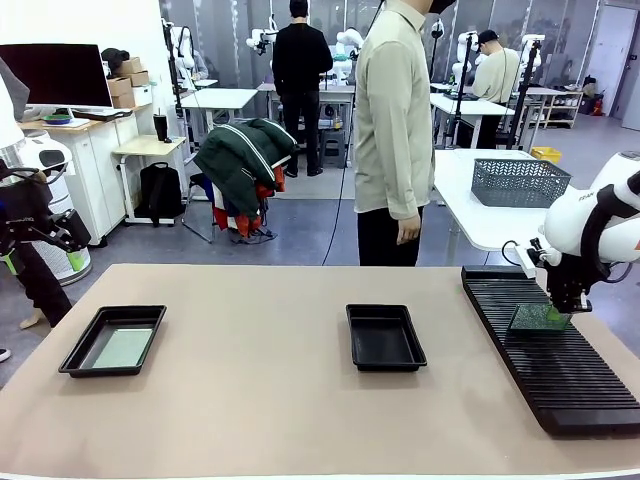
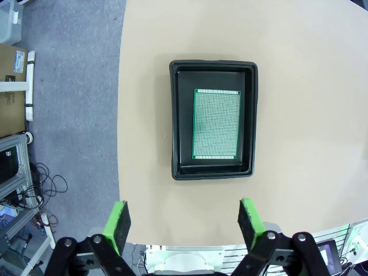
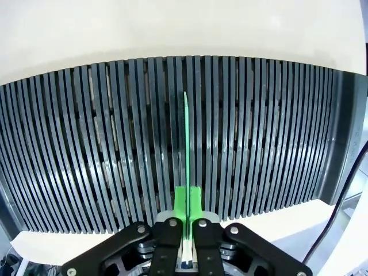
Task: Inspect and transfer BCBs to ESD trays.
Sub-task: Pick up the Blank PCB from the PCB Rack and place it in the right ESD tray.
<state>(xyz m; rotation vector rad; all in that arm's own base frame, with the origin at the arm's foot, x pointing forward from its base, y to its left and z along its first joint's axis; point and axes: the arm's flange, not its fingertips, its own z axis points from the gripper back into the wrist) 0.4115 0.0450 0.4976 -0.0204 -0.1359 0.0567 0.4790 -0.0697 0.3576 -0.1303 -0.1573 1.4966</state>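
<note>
Front view: right pincer (image 1: 555, 310) clenched on a BCB (image 1: 540, 319), set on edge in a rack (image 1: 575, 380) slot, desk (image 1: 250, 410) right. Left pincer (image 2: 185, 221) released, above left tray (image 2: 213, 65); second BCB (image 2: 216, 123) flat inside. Another tray (image 1: 385, 342) mid-desk.

Smooth black plastic tray (image 2: 174, 115), matt beige tabletop (image 2: 299, 69), ribbed black rack (image 3: 86, 144)

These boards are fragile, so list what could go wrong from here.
1. The right jaws pinch the board by one edge; lifted askew, it may catch on the rack ribs.
2. So thin a grip may let it swing or slip before the empty tray.
</note>
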